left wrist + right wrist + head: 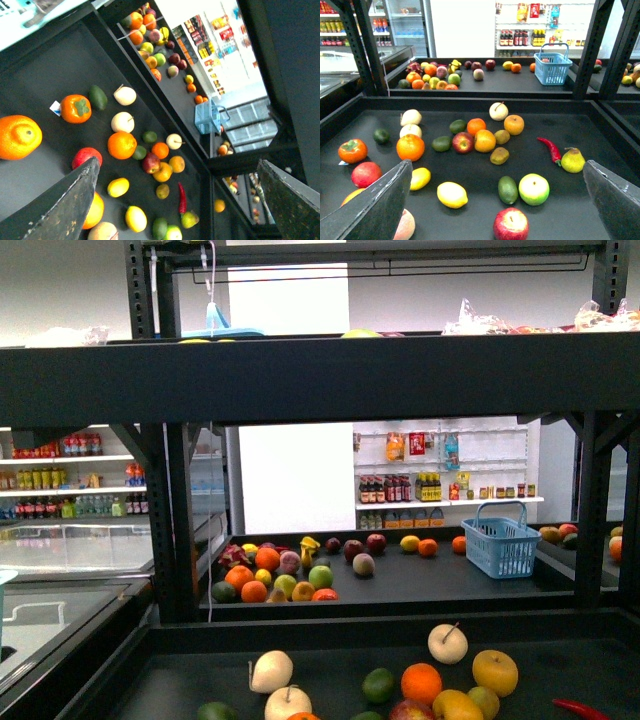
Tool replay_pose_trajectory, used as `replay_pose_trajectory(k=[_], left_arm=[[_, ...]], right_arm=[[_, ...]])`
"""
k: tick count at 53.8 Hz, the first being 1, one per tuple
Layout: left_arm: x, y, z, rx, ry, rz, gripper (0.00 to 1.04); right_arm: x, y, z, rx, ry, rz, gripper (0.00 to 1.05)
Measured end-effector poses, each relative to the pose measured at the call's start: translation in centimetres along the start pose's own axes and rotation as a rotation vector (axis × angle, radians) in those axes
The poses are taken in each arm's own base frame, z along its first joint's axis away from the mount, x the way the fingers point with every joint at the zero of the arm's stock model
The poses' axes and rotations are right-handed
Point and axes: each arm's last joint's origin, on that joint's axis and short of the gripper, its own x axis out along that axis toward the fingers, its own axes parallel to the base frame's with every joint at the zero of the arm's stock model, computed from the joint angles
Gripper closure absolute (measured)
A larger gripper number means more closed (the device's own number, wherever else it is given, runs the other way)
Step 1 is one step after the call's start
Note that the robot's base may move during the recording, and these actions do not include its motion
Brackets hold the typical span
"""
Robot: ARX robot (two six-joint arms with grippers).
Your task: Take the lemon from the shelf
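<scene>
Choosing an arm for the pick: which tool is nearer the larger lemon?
Probably right. The larger lemon lies close ahead of the open right tool, toward one finger; the left tool sees it smaller, seemingly from farther off.

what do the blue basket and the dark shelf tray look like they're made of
The blue basket looks like moulded plastic: even light blue colour, slotted walls, thin hoop handle. The shelf tray looks like matte black painted metal or a dark liner; it shows little glare, so which one is unclear.
</scene>
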Motion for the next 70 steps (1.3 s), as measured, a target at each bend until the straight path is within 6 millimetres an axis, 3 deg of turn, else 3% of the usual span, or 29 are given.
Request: replay_pose_trajectory(k=[7,13,25,41,70], left_arm=[[1.7,0.3,2.9,-0.065,-0.011,0.007,0.08],[3.0,-0.6,6.0,-0.071,-0.03,-0.009,0.08],[5.2,-0.4,9.5,-0.084,-0.044,0.008,0.08],[8.2,0.8,12.7,-0.108,-0.057,0.02,0.08],[11.3,2.8,16.6,-0.208,-0.12,-0.032,0.08]], right_arm=[[0.0,0.0,0.0,0.0,0.0,0.0,0.02],[0.0,0.0,0.0,0.0,0.0,0.0,0.02],[0.0,0.0,0.0,0.0,0.0,0.0,0.02],[0.0,0.0,0.0,0.0,0.0,0.0,0.02],[0.0,0.0,0.0,0.0,0.0,0.0,0.02]])
